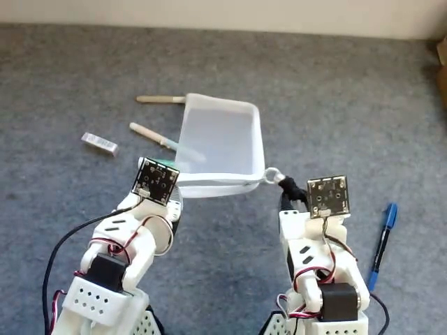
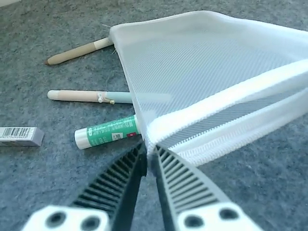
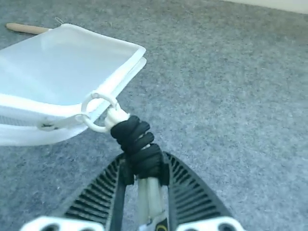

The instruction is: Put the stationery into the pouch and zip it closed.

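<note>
A white mesh pouch (image 1: 220, 143) lies mid-table, its zipper edge (image 2: 231, 115) facing the arms, with a gap between the two zip tapes. My left gripper (image 2: 148, 153) is shut on the pouch's near left corner. My right gripper (image 3: 143, 166) is shut on the black cord pull (image 3: 137, 142), which is tied to the white ring (image 3: 98, 113) at the pouch's right corner. Outside the pouch to the left lie a green glue stick (image 2: 108, 131), two beige pens (image 2: 79, 52) (image 2: 86, 96) and a small boxed eraser (image 2: 19, 135). A blue pen (image 1: 383, 241) lies far right.
Grey carpet covers the table (image 1: 349, 91). One beige pen (image 1: 150, 134) runs under the pouch's left edge. The eraser (image 1: 99, 143) sits apart at the left. Open room lies behind and right of the pouch.
</note>
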Tool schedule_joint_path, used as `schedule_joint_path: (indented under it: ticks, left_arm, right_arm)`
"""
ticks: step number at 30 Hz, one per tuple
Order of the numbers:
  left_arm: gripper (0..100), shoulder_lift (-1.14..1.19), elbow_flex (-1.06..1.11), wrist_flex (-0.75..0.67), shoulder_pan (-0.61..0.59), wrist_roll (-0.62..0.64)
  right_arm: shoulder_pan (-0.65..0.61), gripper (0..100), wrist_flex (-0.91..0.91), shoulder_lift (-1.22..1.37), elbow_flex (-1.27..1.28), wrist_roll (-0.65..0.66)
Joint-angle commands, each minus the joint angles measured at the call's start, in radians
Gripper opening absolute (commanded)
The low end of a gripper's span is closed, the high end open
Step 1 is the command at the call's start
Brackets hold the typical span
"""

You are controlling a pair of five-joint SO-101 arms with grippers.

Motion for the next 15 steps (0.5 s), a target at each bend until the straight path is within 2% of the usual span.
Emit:
schedule_joint_path:
  ticks: [1, 10, 15]
  left_arm:
    - [1, -0.015, -0.005, -0.014, 0.002, 0.000]
    - [2, -0.015, -0.008, -0.014, 0.004, -0.015]
    - [11, -0.015, -0.012, -0.014, 0.005, -0.037]
  right_arm:
    - [0.024, 0.4, -0.004, -0.016, -0.076, -0.012]
    - [0.018, 0.4, -0.001, -0.016, -0.101, -0.012]
    - [-0.058, 0.4, 0.005, -0.016, -0.156, -0.012]
